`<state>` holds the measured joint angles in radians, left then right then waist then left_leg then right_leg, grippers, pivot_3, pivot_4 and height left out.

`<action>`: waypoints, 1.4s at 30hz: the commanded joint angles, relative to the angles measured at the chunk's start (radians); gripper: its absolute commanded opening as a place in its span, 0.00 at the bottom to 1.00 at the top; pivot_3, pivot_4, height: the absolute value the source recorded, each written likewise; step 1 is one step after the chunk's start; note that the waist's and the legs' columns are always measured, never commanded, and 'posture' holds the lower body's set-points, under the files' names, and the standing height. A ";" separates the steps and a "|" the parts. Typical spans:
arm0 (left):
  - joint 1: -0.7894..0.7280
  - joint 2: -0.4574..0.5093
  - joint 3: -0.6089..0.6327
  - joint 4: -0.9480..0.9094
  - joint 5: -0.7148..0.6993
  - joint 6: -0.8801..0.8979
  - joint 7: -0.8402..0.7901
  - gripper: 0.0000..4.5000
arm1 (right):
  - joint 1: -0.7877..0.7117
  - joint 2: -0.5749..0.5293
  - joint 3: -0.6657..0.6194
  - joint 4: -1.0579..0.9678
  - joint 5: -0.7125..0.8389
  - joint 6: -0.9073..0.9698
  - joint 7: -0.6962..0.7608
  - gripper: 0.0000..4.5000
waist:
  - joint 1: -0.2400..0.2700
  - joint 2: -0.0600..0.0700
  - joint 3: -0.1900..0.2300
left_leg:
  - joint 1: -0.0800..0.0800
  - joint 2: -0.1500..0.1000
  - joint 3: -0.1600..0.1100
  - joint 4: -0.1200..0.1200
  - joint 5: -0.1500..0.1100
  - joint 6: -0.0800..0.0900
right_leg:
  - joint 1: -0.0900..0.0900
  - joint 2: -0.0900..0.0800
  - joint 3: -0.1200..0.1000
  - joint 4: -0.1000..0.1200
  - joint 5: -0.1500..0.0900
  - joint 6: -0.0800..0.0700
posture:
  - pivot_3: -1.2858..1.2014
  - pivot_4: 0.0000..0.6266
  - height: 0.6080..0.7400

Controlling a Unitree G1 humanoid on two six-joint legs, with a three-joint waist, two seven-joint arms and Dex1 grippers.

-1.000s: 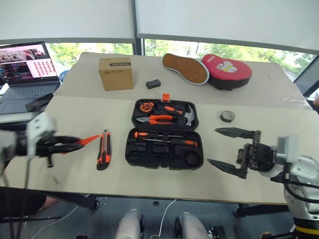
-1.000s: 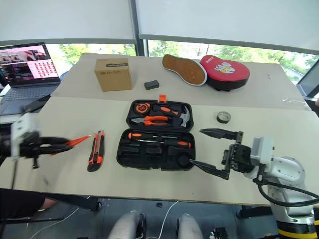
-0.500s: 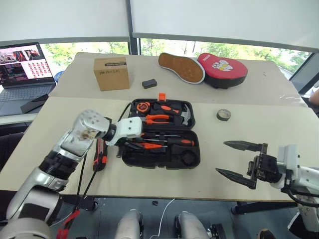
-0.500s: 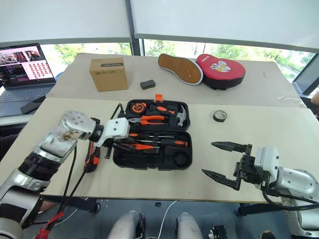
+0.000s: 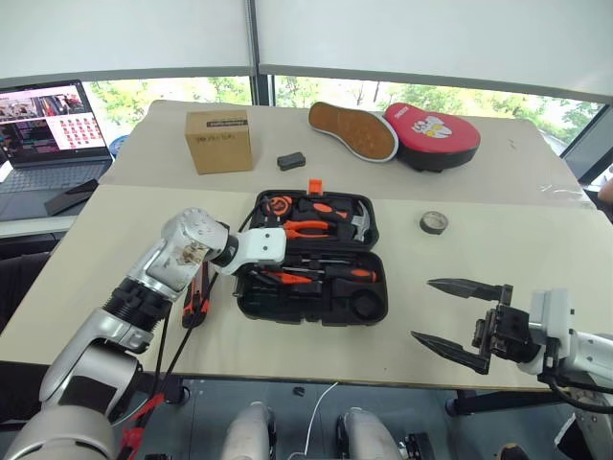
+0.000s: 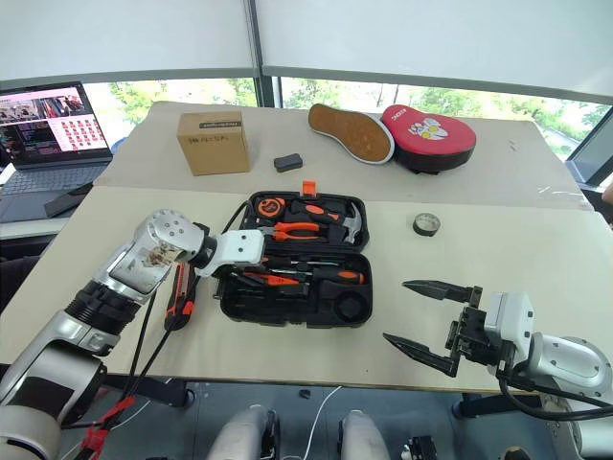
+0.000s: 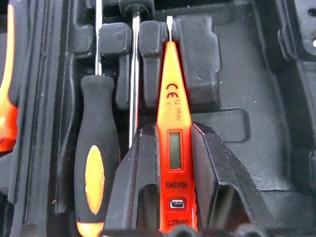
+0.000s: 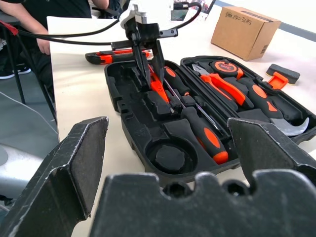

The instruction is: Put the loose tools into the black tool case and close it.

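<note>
The black tool case (image 5: 383, 287) lies open at the table's middle, with pliers, hammer and tape measure in its far half. My left gripper (image 7: 175, 131) is shut on the slim orange tester screwdriver (image 7: 174, 106), down in the near half beside an orange-and-black screwdriver (image 7: 96, 168). Its tip lies between moulded blocks. A second screwdriver (image 8: 205, 131) lies in the same half. The utility knife (image 6: 179, 292) lies left of the case, partly under my left arm. The dark tape roll (image 5: 434, 222) sits to the case's right. My right gripper (image 5: 450, 316) hangs open near the front right edge.
A cardboard box (image 5: 220, 140), a small black block (image 5: 292, 160), a shoe (image 5: 352, 129) and a red pad (image 5: 431, 137) sit on the far table. A laptop (image 5: 43, 125) stands at the far left. A person (image 8: 29, 15) sits beyond the table's left side.
My left arm swung in from the left with the tester and brought it down into the case's near half. The right gripper sank a little, still open.
</note>
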<state>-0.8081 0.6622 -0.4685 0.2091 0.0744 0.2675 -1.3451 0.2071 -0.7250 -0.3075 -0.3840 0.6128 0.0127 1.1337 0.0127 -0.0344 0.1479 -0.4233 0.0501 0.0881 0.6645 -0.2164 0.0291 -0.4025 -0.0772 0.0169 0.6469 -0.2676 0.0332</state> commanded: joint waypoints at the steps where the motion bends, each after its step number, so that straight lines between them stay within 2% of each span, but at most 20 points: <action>1: -0.007 0.015 -0.039 0.009 0.059 0.014 -0.023 0.10 | -0.010 -0.002 -0.021 -0.036 0.027 0.008 -0.009 1.00 | 0.000 0.000 0.000 | 0.000 0.000 0.000 0.000 0.000 0.000 | 0.000 0.000 0.000 0.000 0.000 0.000 | 0.52 0.24 1.00; 6: 0.002 -0.020 -0.017 0.006 0.020 0.059 -0.021 0.10 | -0.014 0.002 -0.012 -0.032 0.024 0.009 -0.007 1.00 | -0.001 0.001 0.000 | 0.001 0.000 -0.001 0.000 0.000 0.000 | 0.001 0.000 0.000 0.001 0.000 0.000 | 0.52 0.24 1.00; 8: 0.007 -0.041 0.037 -0.002 -0.035 0.048 -0.010 0.32 | -0.013 0.006 -0.005 -0.032 0.023 0.008 -0.004 1.00 | 0.000 0.001 -0.001 | 0.001 0.000 -0.002 0.000 0.000 0.000 | 0.001 0.000 0.000 0.001 0.000 0.000 | 0.52 0.24 1.00; 9: 0.008 -0.044 0.064 -0.011 -0.062 0.044 -0.016 0.38 | -0.013 0.007 -0.003 -0.031 0.022 0.007 -0.003 1.00 | 0.001 0.001 -0.001 | 0.001 0.000 -0.002 0.001 0.000 0.000 | 0.001 0.000 0.000 0.001 0.000 0.000 | 0.52 0.24 1.00; 13: -0.003 -0.051 0.171 -0.039 -0.163 0.008 -0.022 0.73 | -0.009 0.008 -0.001 -0.025 0.023 0.004 0.005 1.00 | 0.001 0.001 0.000 | -0.002 0.000 -0.004 0.003 0.000 0.000 | -0.001 0.000 0.000 0.001 0.000 0.000 | 0.52 0.24 1.00; 19: 0.036 -0.038 0.261 -0.014 -0.218 -0.064 -0.002 0.73 | -0.018 0.015 0.008 0.000 0.014 -0.003 0.015 1.00 | 0.000 0.001 -0.001 | -0.002 0.000 -0.005 0.003 0.000 0.000 | 0.000 0.000 -0.001 0.001 0.000 0.000 | 0.52 0.24 1.00; 22: 0.090 -0.044 0.271 -0.010 -0.249 -0.033 -0.013 0.56 | -0.030 0.024 0.018 0.005 0.009 -0.006 0.012 1.00 | -0.003 0.001 -0.001 | -0.001 0.000 -0.004 0.003 0.000 0.000 | 0.000 0.000 0.000 0.001 0.000 0.000 | 0.52 0.24 1.00; 25: 0.126 -0.045 0.268 0.010 -0.244 -0.053 -0.002 0.35 | -0.041 0.032 0.022 0.008 0.006 -0.006 0.010 1.00 | -0.002 0.001 -0.001 | -0.001 0.001 -0.004 0.003 0.000 0.000 | 0.000 0.000 0.000 0.002 0.000 0.000 | 0.52 0.24 1.00; 26: 0.137 -0.048 0.269 0.018 -0.241 -0.058 0.007 0.24 | -0.043 0.033 0.022 0.008 0.006 -0.006 0.011 1.00 | -0.001 0.001 -0.001 | -0.001 0.001 -0.004 0.003 0.000 0.000 | 0.000 0.000 -0.001 0.002 0.000 0.000 | 0.52 0.24 1.00; 29: 0.175 -0.062 0.265 0.058 -0.213 -0.084 0.060 0.02 | -0.050 0.036 0.021 0.012 0.006 -0.007 0.011 1.00 | 0.002 0.001 -0.001 | -0.001 0.000 -0.004 0.004 0.000 0.000 | 0.000 0.000 -0.001 0.002 0.000 0.000 | 0.52 0.24 1.00; 32: 0.194 -0.079 0.249 0.091 -0.181 -0.110 0.108 0.01 | -0.054 0.037 0.022 0.013 0.006 -0.006 0.012 1.00 | 0.002 0.001 -0.001 | -0.001 0.000 -0.004 0.004 0.000 0.000 | 0.001 0.000 -0.001 0.001 0.000 0.000 | 0.52 0.24 1.00; 42: 0.234 -0.082 0.209 0.106 -0.145 -0.167 0.113 0.01 | -0.052 0.039 0.025 0.010 0.006 -0.003 0.008 1.00 | 0.000 0.002 -0.001 | 0.001 0.001 -0.003 0.004 0.000 0.000 | 0.003 0.000 -0.001 0.002 0.000 0.000 | 0.52 0.24 1.00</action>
<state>-0.5973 0.5778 -0.2225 0.2992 -0.1050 0.1073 -1.2266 0.1611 -0.6915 -0.2729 -0.3589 0.6112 0.0217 1.1463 0.0124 -0.0327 0.1467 -0.4218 0.0506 0.0847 0.6690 -0.2165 0.0294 -0.3986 -0.0773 0.0153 0.6484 -0.2672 0.0336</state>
